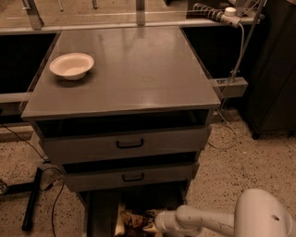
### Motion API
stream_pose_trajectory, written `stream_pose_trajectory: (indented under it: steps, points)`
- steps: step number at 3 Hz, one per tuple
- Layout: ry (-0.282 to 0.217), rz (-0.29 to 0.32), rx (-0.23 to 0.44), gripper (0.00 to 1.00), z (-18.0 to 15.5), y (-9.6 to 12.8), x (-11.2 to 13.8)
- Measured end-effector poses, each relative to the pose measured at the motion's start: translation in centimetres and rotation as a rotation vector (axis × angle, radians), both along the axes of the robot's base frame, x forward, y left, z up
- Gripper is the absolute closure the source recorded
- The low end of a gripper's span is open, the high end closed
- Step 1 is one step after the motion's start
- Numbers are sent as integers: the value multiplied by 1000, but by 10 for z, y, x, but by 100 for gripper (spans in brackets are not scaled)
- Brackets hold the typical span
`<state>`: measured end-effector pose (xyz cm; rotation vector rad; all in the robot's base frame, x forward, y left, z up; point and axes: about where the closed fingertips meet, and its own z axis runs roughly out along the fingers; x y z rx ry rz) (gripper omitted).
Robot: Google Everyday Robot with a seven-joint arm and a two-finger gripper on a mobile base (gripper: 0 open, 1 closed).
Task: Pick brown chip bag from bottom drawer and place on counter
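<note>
Down at 6 o'clock of the view: one gripper (151, 224), on the end of one white arm (203, 221) stretched in from 4 o'clock, sitting inside the bottom drawer (99, 214) at the right edge of the one brown chip bag (131, 221). Apart, together or clamped on the bag: cannot tell; nor whether touching the bag or just beside it. Bag lying crumpled on the drawer's floor, in its middle, partly cut off by the lower edge of the view. Above that, two grey drawers, each with one black handle: upper drawer (129, 144) and lower drawer (132, 177), stacked directly under the counter (138, 78). On the counter, one white bowl (71, 65), at 10 o'clock of the top, upright, well apart from the bag. Beyond the cabinet at 1 o'clock, one power strip (210, 12) and one cable (236, 60) hanging down past the counter's right edge. On the speckled floor (240, 166) at 8 o'clock, one black bar (32, 206) lying beside the cabinet.
</note>
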<state>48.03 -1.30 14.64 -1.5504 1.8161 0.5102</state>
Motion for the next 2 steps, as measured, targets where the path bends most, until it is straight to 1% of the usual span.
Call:
stream_pose_trajectory:
  steps: [1, 2]
  points:
    - [0, 0, 0, 88, 0, 0, 0]
    - [8, 5, 2, 100, 0, 2, -1]
